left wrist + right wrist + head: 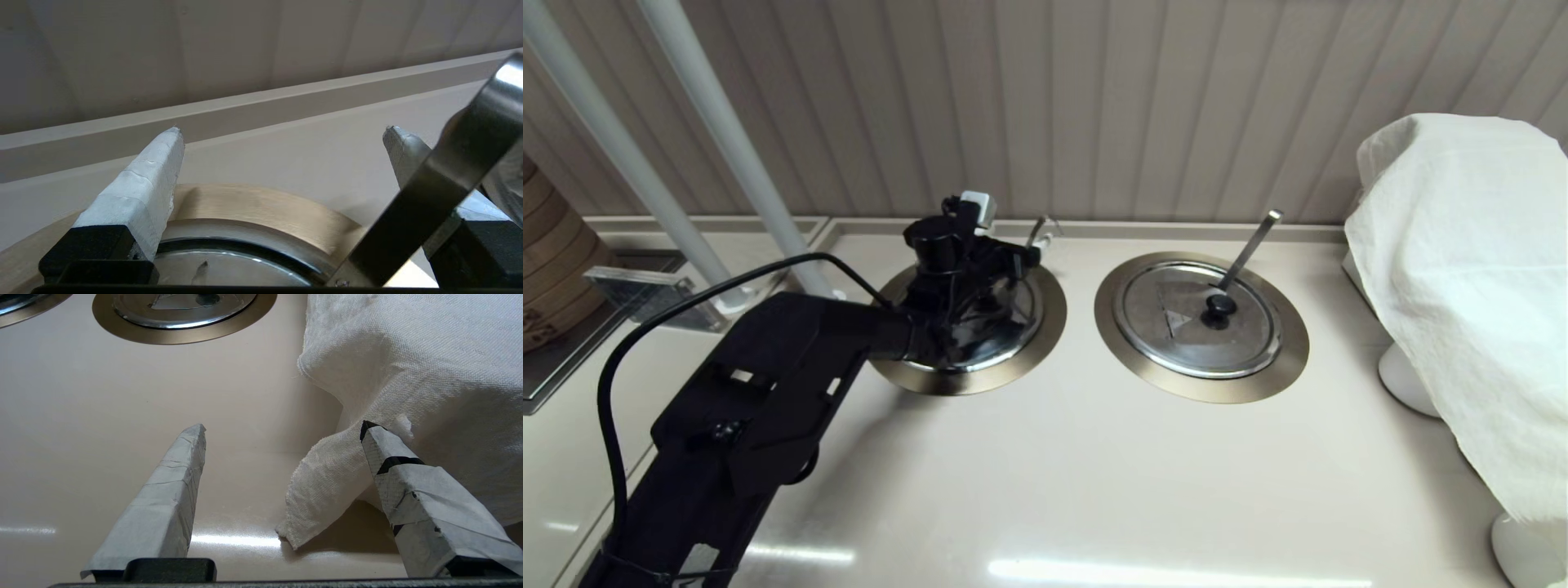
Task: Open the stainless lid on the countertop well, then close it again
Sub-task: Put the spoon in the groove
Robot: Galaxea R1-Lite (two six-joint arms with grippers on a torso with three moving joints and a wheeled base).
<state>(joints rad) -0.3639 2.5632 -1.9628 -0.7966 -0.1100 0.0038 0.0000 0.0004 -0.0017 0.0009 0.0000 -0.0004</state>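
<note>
The stainless lid (992,347) lies flat in the left countertop well, whose bronze-grey ring (1049,322) surrounds it. My left gripper (992,269) hovers low over this lid and hides its knob. In the left wrist view the left gripper (282,130) is open with nothing between its fingers; the lid's edge (229,271) and the ring (261,208) lie below. A steel ladle handle (441,183) crosses in front of one finger. My right gripper (282,426) is open above bare countertop, outside the head view.
The twin lid (1201,318) with its dark patch, knob and ladle handle (1250,245) sits in the right well. A white cloth (1462,269) drapes an object at the right, its corner (327,490) near my right fingers. White poles (727,155) stand back left.
</note>
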